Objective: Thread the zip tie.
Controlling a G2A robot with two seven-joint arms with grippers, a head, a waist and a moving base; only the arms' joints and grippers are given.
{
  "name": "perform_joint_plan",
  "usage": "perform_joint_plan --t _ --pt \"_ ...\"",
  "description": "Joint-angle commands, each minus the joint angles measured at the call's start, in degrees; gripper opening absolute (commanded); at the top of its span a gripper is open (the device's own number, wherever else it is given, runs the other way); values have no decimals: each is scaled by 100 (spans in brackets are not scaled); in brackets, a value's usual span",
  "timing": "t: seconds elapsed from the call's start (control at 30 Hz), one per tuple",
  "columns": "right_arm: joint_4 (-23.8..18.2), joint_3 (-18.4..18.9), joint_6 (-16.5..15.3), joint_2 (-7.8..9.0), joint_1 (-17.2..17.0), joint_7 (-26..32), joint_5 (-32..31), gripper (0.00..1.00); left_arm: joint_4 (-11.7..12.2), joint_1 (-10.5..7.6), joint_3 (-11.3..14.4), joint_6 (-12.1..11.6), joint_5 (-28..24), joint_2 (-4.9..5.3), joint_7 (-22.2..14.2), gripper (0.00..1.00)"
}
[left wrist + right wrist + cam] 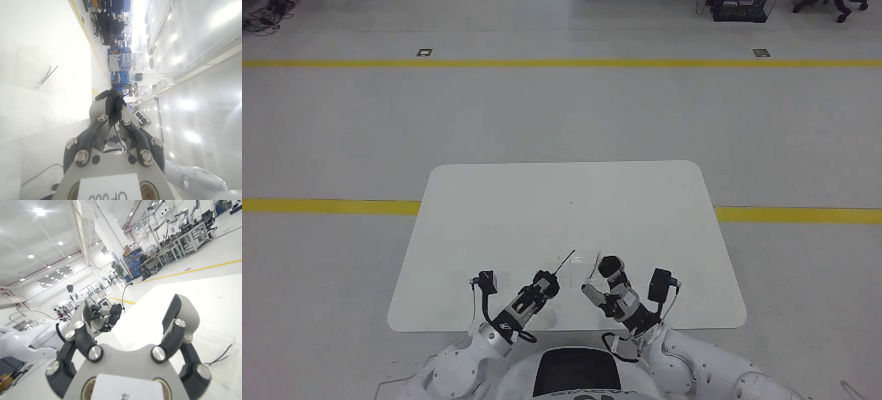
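My left gripper (543, 284) is near the table's front edge, shut on a thin black zip tie (562, 263) that sticks out from it toward the table's middle. In the left wrist view the black-padded fingertips (113, 106) are pressed together and the tie's strand (116, 132) runs back between them. My right gripper (600, 279) is beside it, a short way to the right, open with nothing between its ribbed pads (171, 311). The left gripper (105, 317) is also seen past it in the right wrist view.
A clear shallow tray (36, 56) lies on the white table (642, 210) just beyond both grippers, with two or three spare black zip ties (47, 74) in it, also seen as dark strands (220, 358). Beyond the tray the tabletop is bare.
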Motion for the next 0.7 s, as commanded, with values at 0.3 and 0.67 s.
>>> perform_joint_plan --t 0.3,0.67 --pt "-638 -1143 0 674 816 -123 1081 100 200 -45 -284 0 -761 -93 -991 0" --pt "-794 -1143 0 738 876 228 1298 100 244 -95 -364 7 -927 -149 -1259 0"
